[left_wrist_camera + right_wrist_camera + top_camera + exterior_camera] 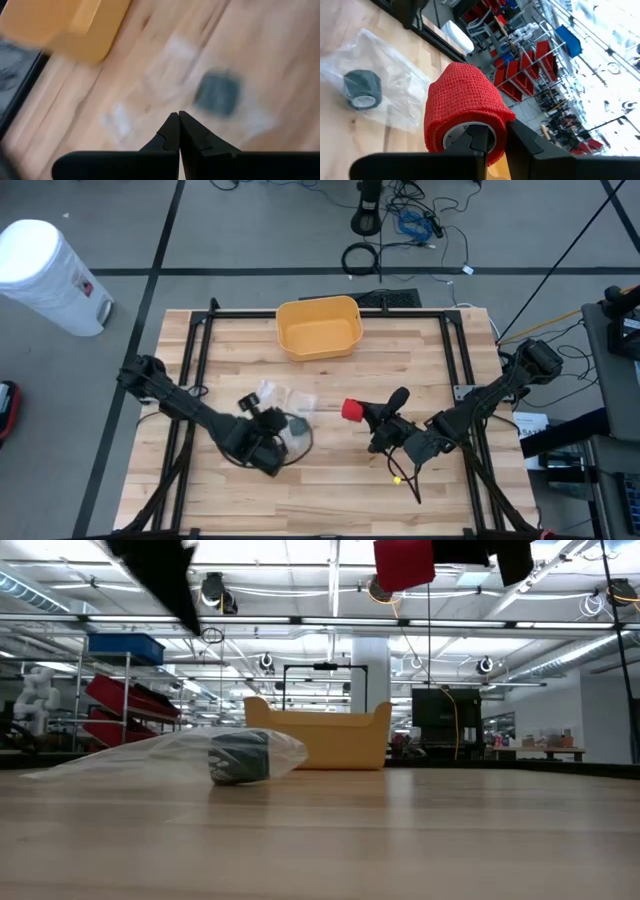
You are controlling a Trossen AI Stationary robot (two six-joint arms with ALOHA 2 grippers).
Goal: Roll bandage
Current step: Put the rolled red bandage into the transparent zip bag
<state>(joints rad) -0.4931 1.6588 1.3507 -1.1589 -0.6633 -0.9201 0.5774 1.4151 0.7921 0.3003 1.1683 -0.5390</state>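
My right claw [372, 416] up off surface [330, 480], clenched round one red bandage roll [462, 112]. Left claw [178, 117] hovering mid-surface, pinched shut, nothing in it. One dark roll [240, 757] lying in one clear bag [150, 755]. One yellow bin [318, 326] at back.

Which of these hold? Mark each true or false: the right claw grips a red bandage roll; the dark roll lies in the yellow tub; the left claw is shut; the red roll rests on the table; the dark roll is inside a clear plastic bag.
1. The right claw grips a red bandage roll. True.
2. The dark roll lies in the yellow tub. False: it lies on the table, apart from the tub.
3. The left claw is shut. True: nothing is in it.
4. The red roll rests on the table. False: it is held up in the air.
5. The dark roll is inside a clear plastic bag. True.
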